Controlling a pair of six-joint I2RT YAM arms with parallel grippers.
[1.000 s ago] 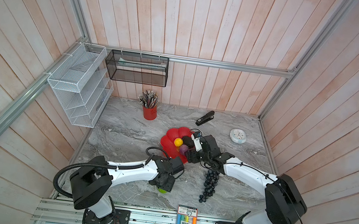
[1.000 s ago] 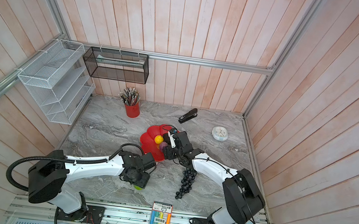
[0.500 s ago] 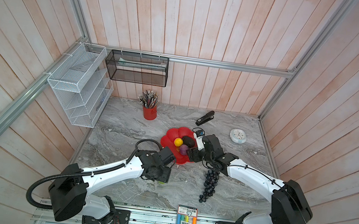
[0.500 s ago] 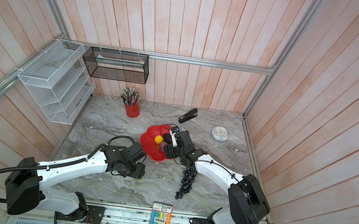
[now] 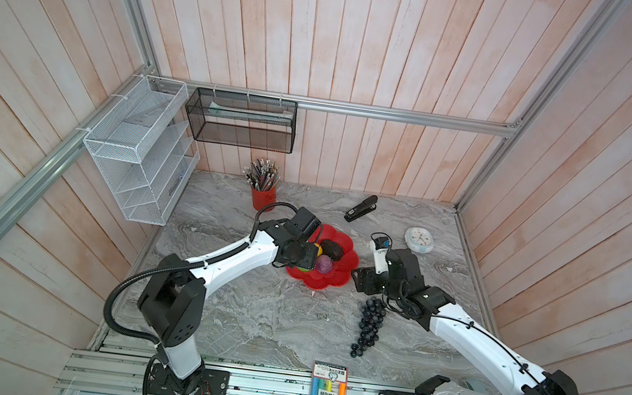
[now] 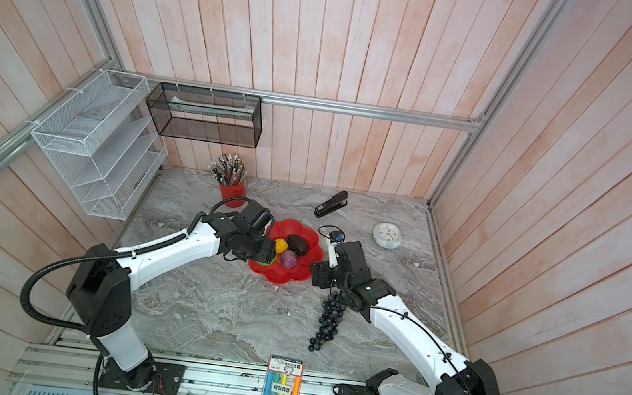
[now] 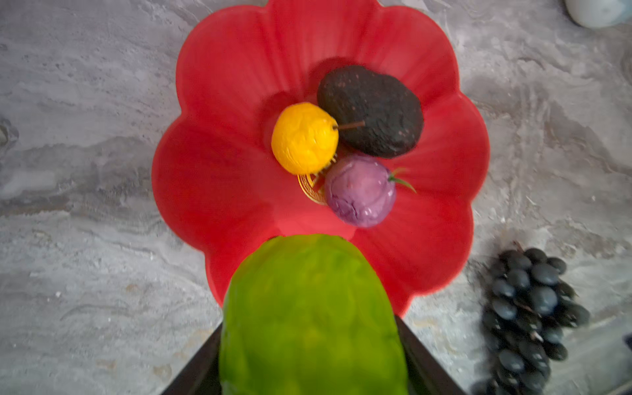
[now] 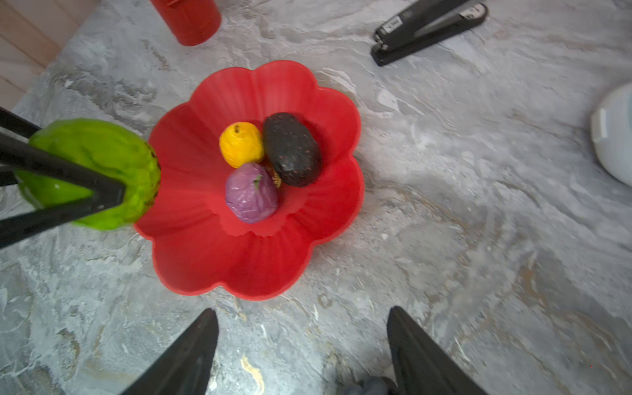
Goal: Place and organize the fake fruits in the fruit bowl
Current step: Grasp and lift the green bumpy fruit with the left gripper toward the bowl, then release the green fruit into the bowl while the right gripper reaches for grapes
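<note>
We see left pincer clamped on green fruit at fruit bowl rim; bare bowl floor straight ahead, clearance probably small; right pincer apart, nearer grape bunch on table.

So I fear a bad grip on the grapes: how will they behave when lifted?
Likely floppy: the grapes lie as a long, loose cluster, so the thin end may dangle. Their small round beads look smooth and could slip out of a pinch.

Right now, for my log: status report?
Left gripper shut on green fruit at bowl rim. Right gripper open, empty. Grape bunch on table. Nothing blocking.
</note>
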